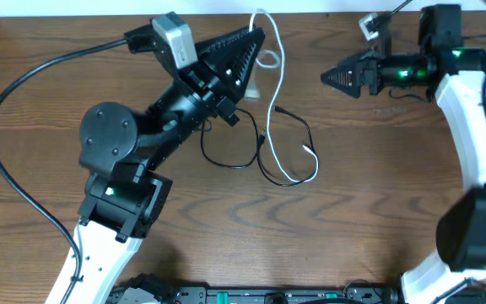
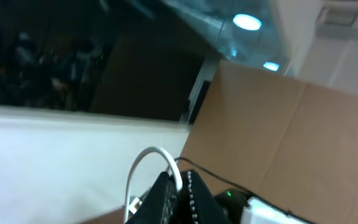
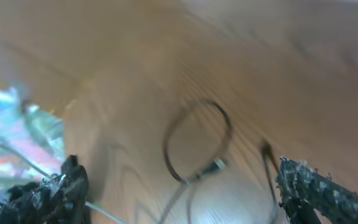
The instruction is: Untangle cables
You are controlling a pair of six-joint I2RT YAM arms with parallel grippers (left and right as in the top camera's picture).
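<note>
Left hand [image 1: 258,38] is shut tight, and I see it pinching the white cable [image 1: 281,67] near one of its ends. In my left wrist view the white cable [image 2: 143,158] makes a small arch just over the closed fingers [image 2: 166,193].

From that hand the white cable runs down across the wooden worktop [image 1: 378,219] toward the near edge. It bends into a loop at the bottom.

The black cable [image 1: 230,165] lies loose and flat on the worktop, just below the left hand. It makes one loop on the left and another on the right. The white cable crosses the black cable at the right loop. I cannot tell which one is on top there.

Farther off, on the other side of both cables, is my right hand [image 1: 332,78]. It points at the cables but is well apart from them. In my right wrist view its two fingers [image 3: 319,193] stand wide apart, one at each edge of the picture, and they hold nothing. Between them I see a blurry loop of the black cable [image 3: 166,146] down on the wood.

Farthest away, past the left hand, the left wrist view shows a brown board [image 2: 303,143]. It is too blurry for me to say more about it.
</note>
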